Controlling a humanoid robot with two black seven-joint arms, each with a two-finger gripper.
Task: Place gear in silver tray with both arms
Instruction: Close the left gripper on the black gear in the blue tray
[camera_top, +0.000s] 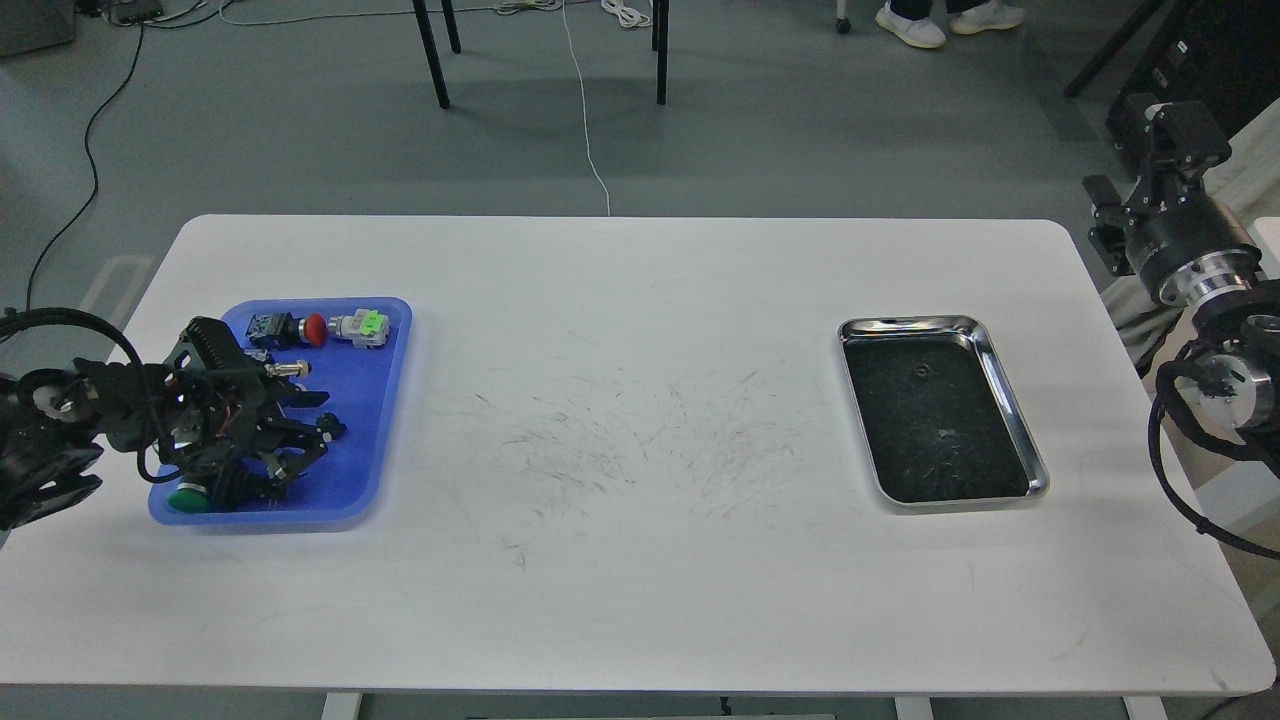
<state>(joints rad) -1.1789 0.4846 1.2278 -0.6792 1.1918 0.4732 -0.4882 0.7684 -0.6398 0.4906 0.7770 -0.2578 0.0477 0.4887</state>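
Here, one silver tray looks empty; both arms' jaw states I cannot tell.

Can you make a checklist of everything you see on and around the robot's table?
Surface: white table, scuffed in the middle.
Job's things: silver tray on the right, looks empty.
Clutter: blue tray on the left with a red button and green part.
Grippers: left gripper over the blue tray; right gripper off the table's right edge.
Cables: white cable on the floor.
Surroundings: chair legs, someone's white shoes.
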